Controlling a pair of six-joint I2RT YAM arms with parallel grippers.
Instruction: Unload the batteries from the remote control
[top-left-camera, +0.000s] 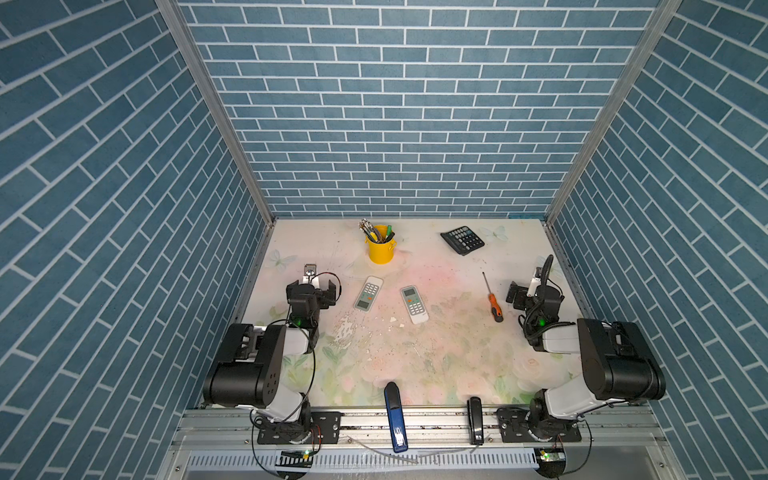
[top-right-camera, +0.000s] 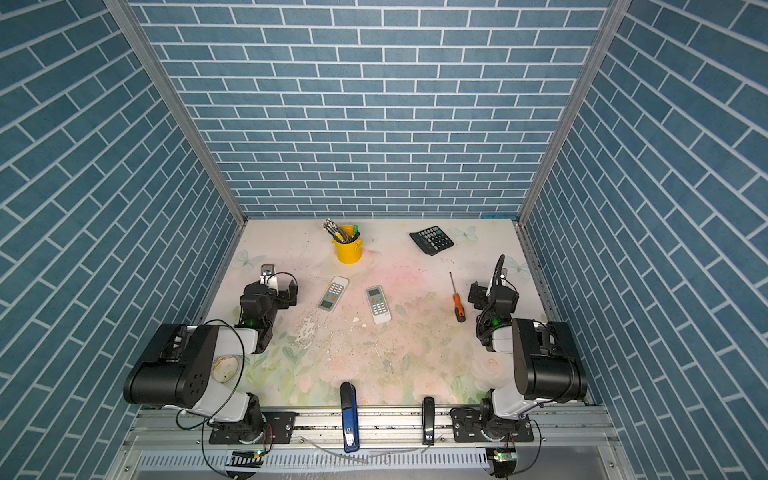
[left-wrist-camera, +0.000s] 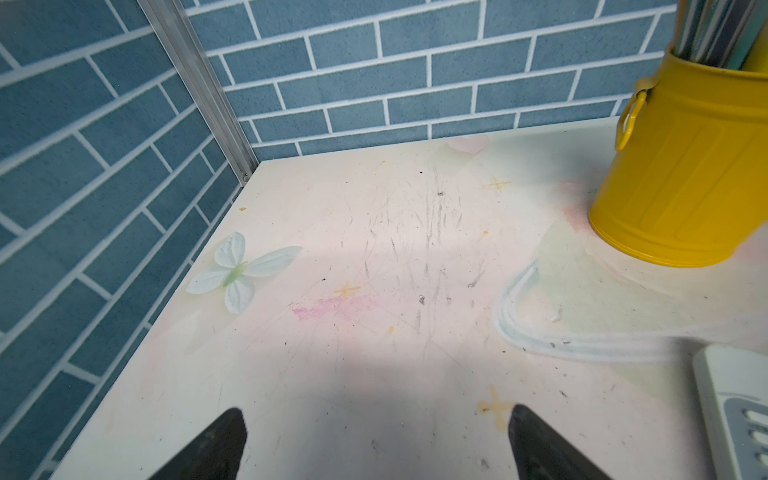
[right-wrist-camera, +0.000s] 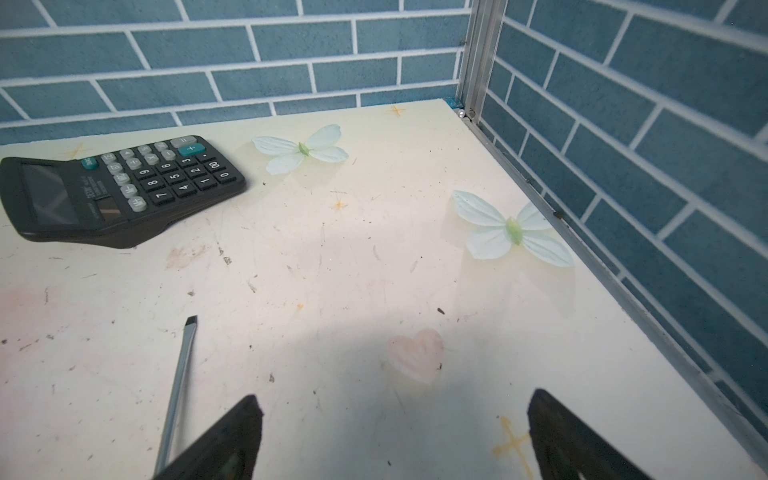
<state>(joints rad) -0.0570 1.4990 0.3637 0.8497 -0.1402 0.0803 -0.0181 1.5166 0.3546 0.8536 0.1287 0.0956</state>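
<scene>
- The left pincer is released, its two dark fingers wide apart with only bare table between them; it hovers at the left side of the table
- The right pincer is likewise spread wide and holds nothing; it hangs over the right side of the table, near the wall
- The first remote control lies flat, button side up, just right of the left pincer in both top views, its bottom end angled toward the yellow bucket; one corner of it shows at the edge of the left wrist view
- The second remote control lies near the first but apart from it, also button side up, toward the middle of the table
- The batteries cannot be seen: both remotes show only their faces, so the backs are hidden
- A screwdriver with an orange and black handle lies between the second remote control and the right pincer, touching neither; its flat tip points toward the back wall
- The yellow bucket stands upright near the back wall, holding pens
- A black calculator rests at the back right, well apart from the remotes
- A blue stapler and a black stapler sit on the front rail between the two arm bases
</scene>
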